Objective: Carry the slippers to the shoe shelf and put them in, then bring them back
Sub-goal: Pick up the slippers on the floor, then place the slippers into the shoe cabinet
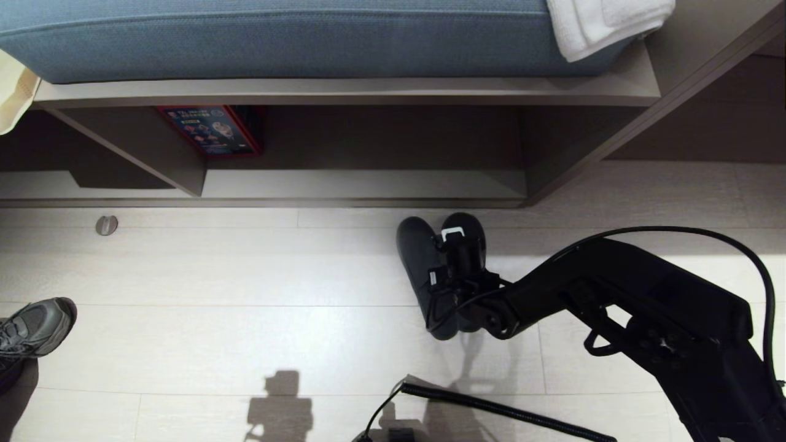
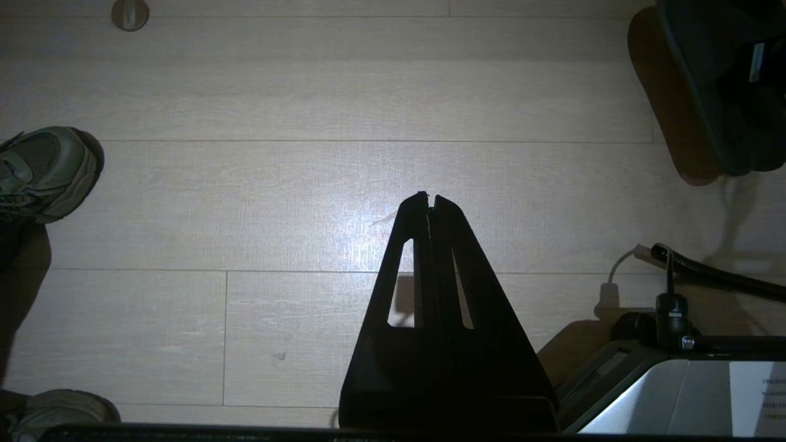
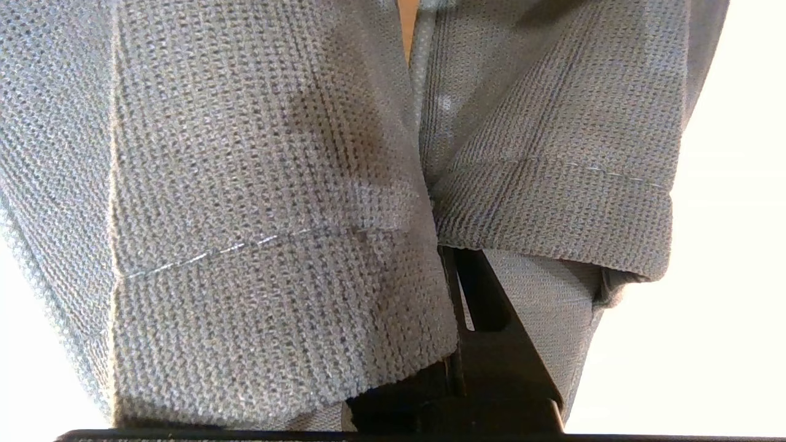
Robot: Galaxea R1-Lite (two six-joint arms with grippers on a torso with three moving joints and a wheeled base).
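Right now our right gripper [image 1: 453, 270] is clamped on the slippers [image 1: 424, 264], its jaws drawn tight between the two of them where their inner sides meet. In the right wrist view we see the knitted fabric of both slippers [image 3: 258, 184] pressed up on either side of the black fingers [image 3: 485, 307], each stitched collar edge sitting just above them, so the pair is pinched together in one grip. From the head view the slippers lie side by side with their rounded toes toward the shoe shelf [image 1: 368, 184], just in front of its pale base board and near the right end of the wide cubby, over the pale plank floor [image 1: 245, 276]. We cannot tell whether their soles touch the floor or hang just above it. Our right arm reaches in from the lower right corner of the floor area.

Our left gripper [image 2: 431, 202] points down at bare floor, jaws pressed together and gripping nothing, well apart from the slippers. A person's grey laced sneaker [image 1: 37, 328] stands at the left edge of the floor. Inside the cubby a red-framed box [image 1: 215, 130] leans by the left partition, and a blue cushion [image 1: 276, 37] with a white towel [image 1: 605, 21] tops the bench.
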